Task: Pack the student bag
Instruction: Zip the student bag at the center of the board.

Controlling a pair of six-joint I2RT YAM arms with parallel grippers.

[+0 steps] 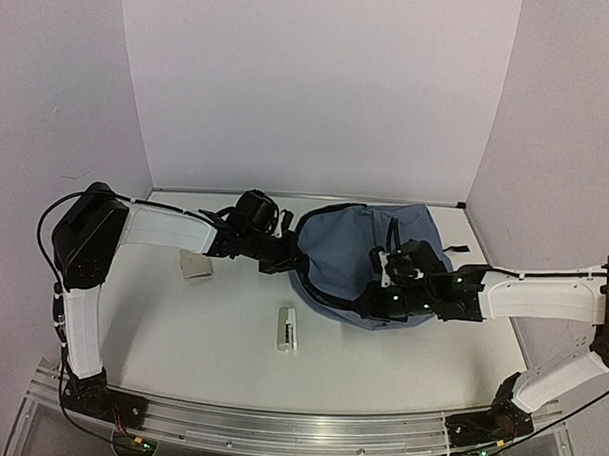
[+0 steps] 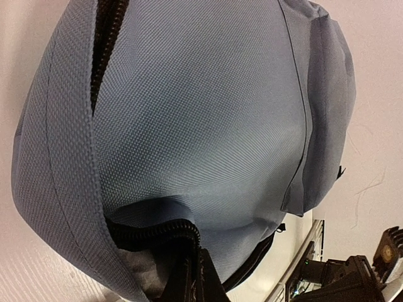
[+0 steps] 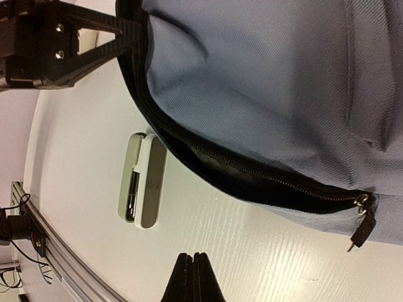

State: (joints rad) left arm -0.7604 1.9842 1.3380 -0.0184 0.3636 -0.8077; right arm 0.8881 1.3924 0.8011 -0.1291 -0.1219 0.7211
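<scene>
Top external: the large slate-blue fabric backpack point(image 1: 369, 255) lies at two o'clock on the white surface point(image 1: 181, 329), a white rectangular case point(image 1: 288, 328) at its seven o'clock. Left jaws are pressed together at the zip edge, perhaps pinching it; right jaws are pressed together, empty. A tug could drag the limp bag instead of opening it.

I note a white table point(image 1: 211, 335) boxed by plain pale lavender walls point(image 1: 309, 88) left, far and right; aluminium rail point(image 1: 278, 422) along its near edge.

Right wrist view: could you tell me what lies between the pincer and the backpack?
In that view, only bare table separates the right pincer from the backpack; the white case sits aside.
</scene>
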